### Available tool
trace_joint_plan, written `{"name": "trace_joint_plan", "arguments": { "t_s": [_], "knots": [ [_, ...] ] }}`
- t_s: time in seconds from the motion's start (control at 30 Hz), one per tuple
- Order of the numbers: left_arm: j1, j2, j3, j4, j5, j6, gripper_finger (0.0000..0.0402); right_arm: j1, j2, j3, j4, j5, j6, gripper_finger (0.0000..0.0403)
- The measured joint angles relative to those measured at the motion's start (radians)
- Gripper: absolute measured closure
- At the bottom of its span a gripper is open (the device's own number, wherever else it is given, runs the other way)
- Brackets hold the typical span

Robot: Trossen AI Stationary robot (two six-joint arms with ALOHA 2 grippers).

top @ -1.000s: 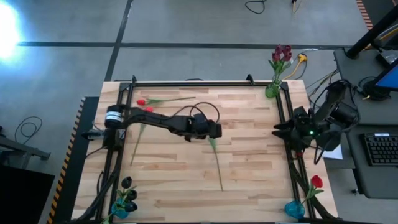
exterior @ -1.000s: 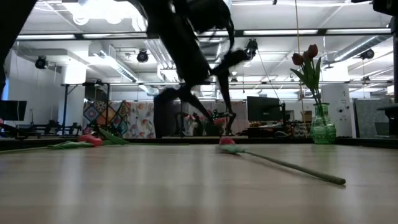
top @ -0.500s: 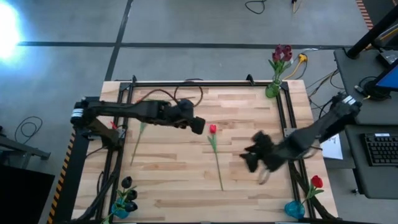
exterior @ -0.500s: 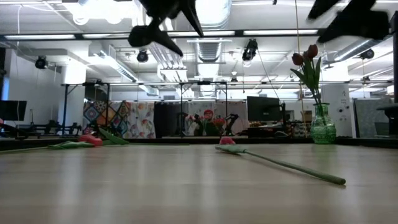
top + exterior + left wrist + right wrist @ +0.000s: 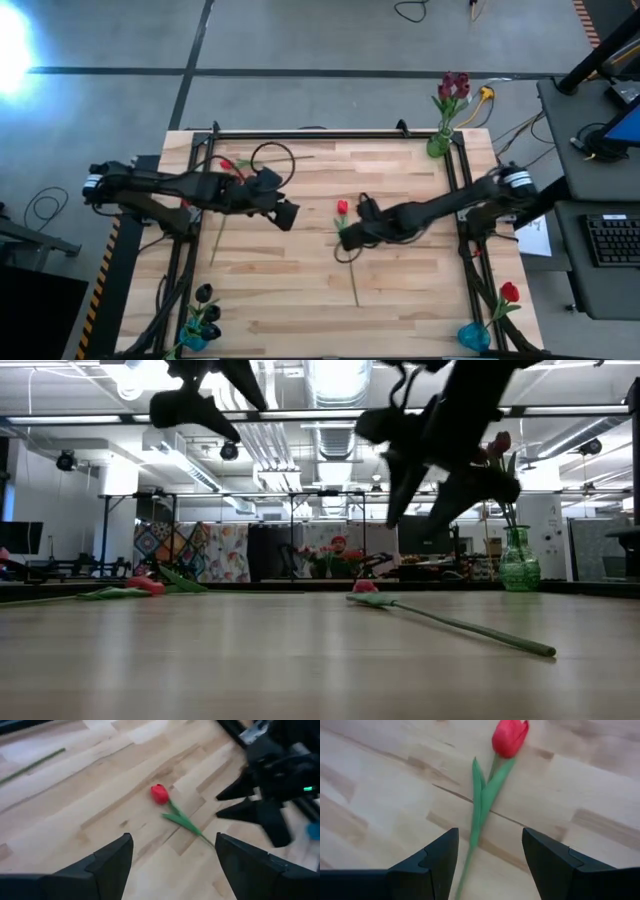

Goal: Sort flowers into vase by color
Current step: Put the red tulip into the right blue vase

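Observation:
A red flower lies flat on the wooden table's middle, its thin green stem running toward the near edge. My right gripper hangs open just above it, one finger on either side of the stem below the head, and touches nothing. My left gripper is open and raised, left of the flower. Two more red flowers lie at the far left.
A green vase with maroon flowers stands at the far right corner. A blue vase with one red flower is at the near right, and a blue vase with near-black flowers at the near left. A black frame edges the table.
My left gripper has risen from the red flower's head and drawn back toward the table's left edge. My right gripper has swung in from the right edge toward the middle and come down over the flower's stem. The flower lies where it was.

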Motion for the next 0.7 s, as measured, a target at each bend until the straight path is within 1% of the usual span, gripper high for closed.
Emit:
{"name": "trace_joint_plan", "arguments": {
  "t_s": [0.03,0.13,0.2,0.3,0.37,0.53,0.7],
  "knots": [
    [-0.005,-0.015,-0.035,0.047,0.007,-0.002,0.013,-0.016,0.023,0.018,0.001,-0.016,-0.007,0.019],
    [-0.02,-0.046,-0.137,0.184,0.079,0.001,0.013,-0.062,0.093,0.067,0.008,-0.05,-0.02,0.019],
    [-0.028,-0.059,-0.194,0.268,0.126,0.001,0.013,-0.086,0.142,0.093,0.001,-0.05,-0.028,0.019],
    [-0.039,-0.071,-0.253,0.346,0.182,-0.006,0.013,-0.12,0.192,0.131,0.005,-0.052,-0.048,0.0191],
    [-0.049,-0.072,-0.272,0.351,0.202,-0.011,0.013,-0.142,0.22,0.15,0.012,-0.062,-0.061,0.0193],
    [-0.08,-0.073,-0.287,0.357,0.209,-0.004,0.013,-0.181,0.29,0.19,0.012,-0.085,-0.115,0.0207],
    [-0.103,-0.075,-0.288,0.354,0.21,0.005,0.013,-0.201,0.342,0.217,0.014,-0.087,-0.144,0.0235]
  ]
}}
